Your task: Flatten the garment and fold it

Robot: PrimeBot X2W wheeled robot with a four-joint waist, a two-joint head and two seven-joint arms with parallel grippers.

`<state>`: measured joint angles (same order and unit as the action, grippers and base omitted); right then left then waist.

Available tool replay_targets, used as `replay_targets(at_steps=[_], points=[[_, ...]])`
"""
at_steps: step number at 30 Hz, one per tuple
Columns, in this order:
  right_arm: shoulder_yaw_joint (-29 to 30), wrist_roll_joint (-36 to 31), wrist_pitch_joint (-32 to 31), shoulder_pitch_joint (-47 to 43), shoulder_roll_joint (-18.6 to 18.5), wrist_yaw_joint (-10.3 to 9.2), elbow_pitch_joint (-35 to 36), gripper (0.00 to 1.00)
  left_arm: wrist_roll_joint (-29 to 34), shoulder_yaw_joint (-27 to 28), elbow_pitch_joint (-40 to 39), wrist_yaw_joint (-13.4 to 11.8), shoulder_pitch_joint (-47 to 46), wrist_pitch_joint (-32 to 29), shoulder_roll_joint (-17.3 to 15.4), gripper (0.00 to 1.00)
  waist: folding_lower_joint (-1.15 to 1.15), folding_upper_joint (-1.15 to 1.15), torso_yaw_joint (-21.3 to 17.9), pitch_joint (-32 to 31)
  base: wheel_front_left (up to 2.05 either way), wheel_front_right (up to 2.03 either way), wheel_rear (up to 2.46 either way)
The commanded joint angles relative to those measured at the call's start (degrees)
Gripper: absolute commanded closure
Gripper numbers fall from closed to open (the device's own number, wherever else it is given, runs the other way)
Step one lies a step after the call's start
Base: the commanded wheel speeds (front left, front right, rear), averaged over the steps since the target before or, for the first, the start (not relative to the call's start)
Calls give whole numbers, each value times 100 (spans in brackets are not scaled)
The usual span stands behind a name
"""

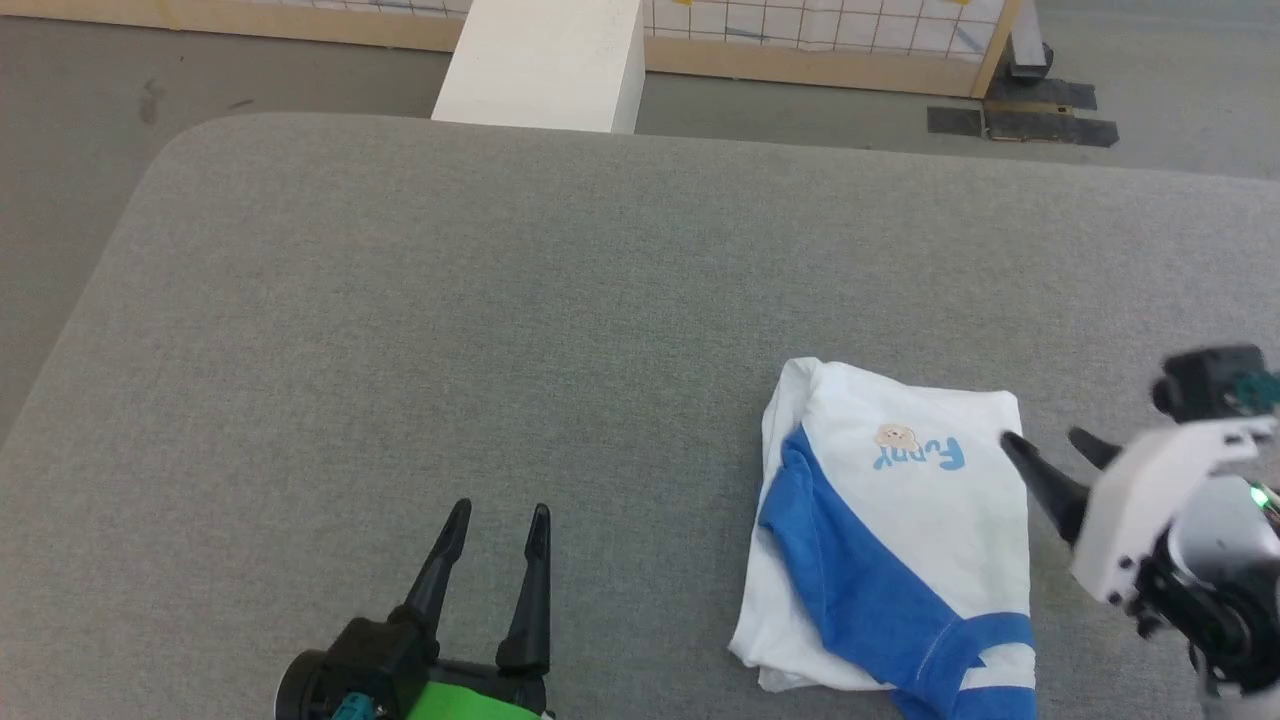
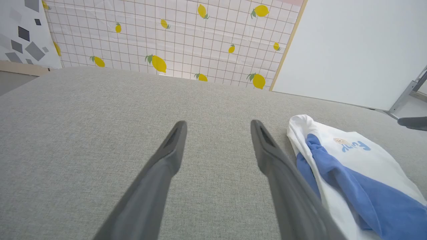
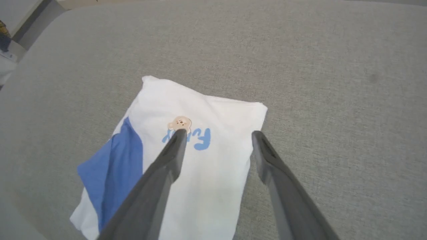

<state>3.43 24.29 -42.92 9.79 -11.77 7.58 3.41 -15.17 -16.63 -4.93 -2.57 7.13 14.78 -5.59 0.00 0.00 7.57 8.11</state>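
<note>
The folded white-and-blue shirt (image 1: 930, 520) is lying at the lower right on the grey counter (image 1: 450, 330), while the left claw (image 1: 500, 508) and right claw (image 1: 1040, 436) are both hanging open.

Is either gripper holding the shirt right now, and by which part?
Nothing is held. The left gripper and right gripper are open; the garment lies loose.

Head view steeply down on table (image 1: 400, 300); wrist views low, garment (image 1: 930, 520) common to all.
</note>
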Motion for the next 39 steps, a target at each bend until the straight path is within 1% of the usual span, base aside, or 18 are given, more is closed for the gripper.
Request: replay_targets(at_steps=[1,5,6,7,15,16,17,18,19,22,26,29,33,39], points=[[159,15,-23,-232,84,-9,110,0,60,20,-18,23,54,22,20,0,0,0,-26,48,0,0,0],[508,-55,-98,-653,333,-9,264,0,95,2,-5,54,12,22,27,0,0,0,-31,148,0,0,0],[608,-148,-64,-733,549,-9,62,0,143,-37,27,88,-79,22,32,0,0,0,36,249,0,0,0],[623,-163,-49,-716,598,-9,-44,0,157,-43,38,93,-102,22,28,0,0,0,59,270,0,0,0],[728,-302,165,-345,808,-9,-975,0,199,-60,63,85,-195,22,14,0,0,0,178,389,0,0,0],[751,-303,189,-280,827,-9,-1101,9,198,-63,65,82,-207,22,16,0,0,0,184,398,0,0,0],[764,-296,211,-227,839,-9,-1197,54,198,-65,67,79,-216,22,18,0,0,0,187,403,0,0,0],[791,-276,242,-164,853,-9,-1310,83,199,-69,70,74,-226,22,21,0,0,0,186,405,0,0,0],[800,-264,263,-118,861,-9,-1392,100,200,-73,73,69,-234,22,25,0,0,0,184,402,0,0,0],[769,-252,349,-1,875,-9,-1572,100,195,-81,83,52,-251,22,35,0,0,0,145,373,0,0,0],[675,-268,442,134,879,-9,-1603,100,196,-67,84,24,-240,22,24,0,0,0,-22,311,0,0,0],[625,-311,412,235,742,-9,-1527,100,204,-60,63,6,-237,22,6,0,0,0,-178,288,0,0,0],[541,-355,305,419,324,-9,-1376,100,223,-60,10,-5,-281,11,-35,0,0,0,-407,320,0,0,0],[180,-258,113,761,-558,-9,-1137,100,263,-50,-101,-33,-397,-41,-100,0,0,0,-739,526,0,0,0]])
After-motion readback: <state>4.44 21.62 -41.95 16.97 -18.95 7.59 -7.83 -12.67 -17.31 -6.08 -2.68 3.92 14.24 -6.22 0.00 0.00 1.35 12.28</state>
